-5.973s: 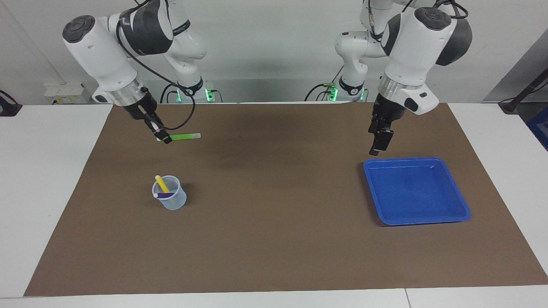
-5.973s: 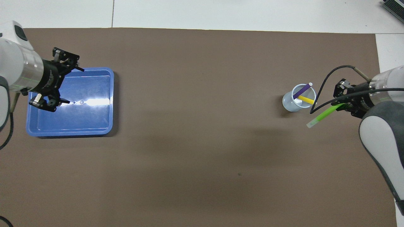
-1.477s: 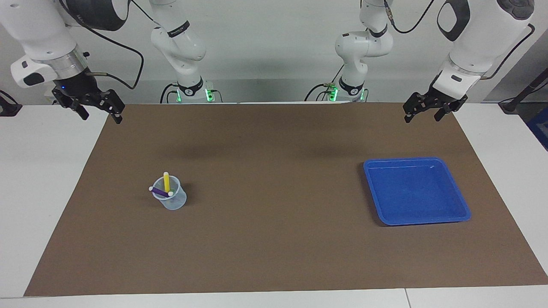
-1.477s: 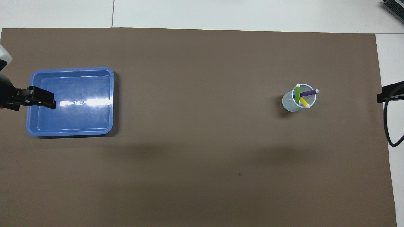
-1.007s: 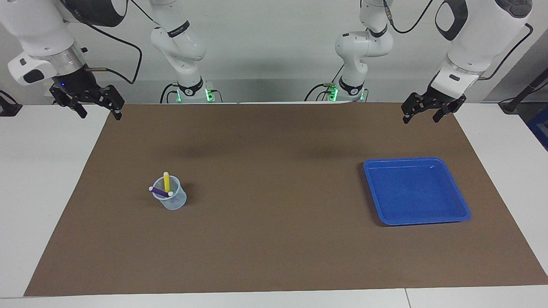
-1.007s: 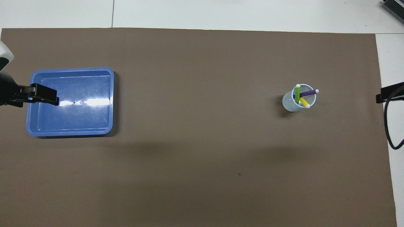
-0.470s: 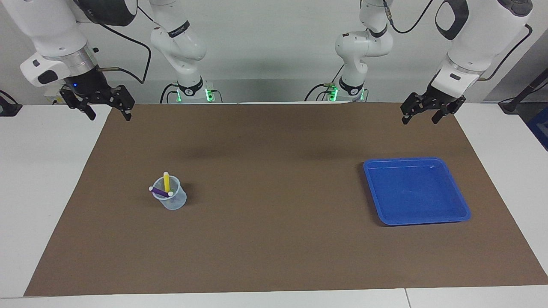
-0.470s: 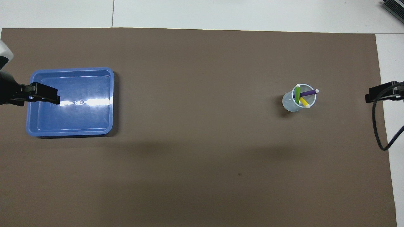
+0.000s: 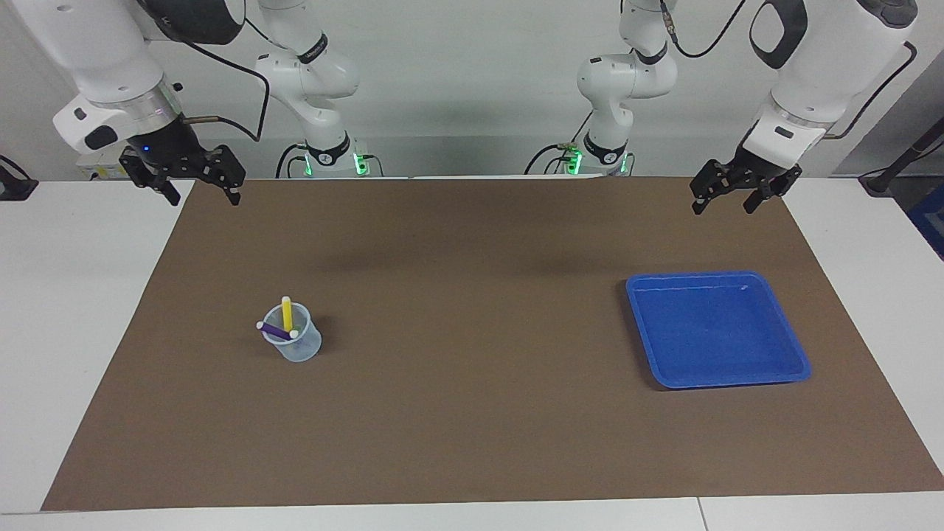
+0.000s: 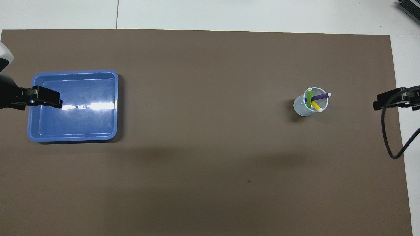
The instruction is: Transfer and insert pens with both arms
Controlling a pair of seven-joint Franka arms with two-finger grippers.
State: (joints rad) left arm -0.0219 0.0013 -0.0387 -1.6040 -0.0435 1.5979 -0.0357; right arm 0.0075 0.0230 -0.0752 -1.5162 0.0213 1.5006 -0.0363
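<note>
Three pens (image 9: 285,324) in cup (image 9: 297,345), tools raised

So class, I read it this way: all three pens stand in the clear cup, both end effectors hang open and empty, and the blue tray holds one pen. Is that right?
Not quite: the blue tray holds nothing, as the overhead view shows. The rest stands: the yellow pen, purple pen and green pen are in the clear cup, and the left end effector and right end effector hang open and empty.
</note>
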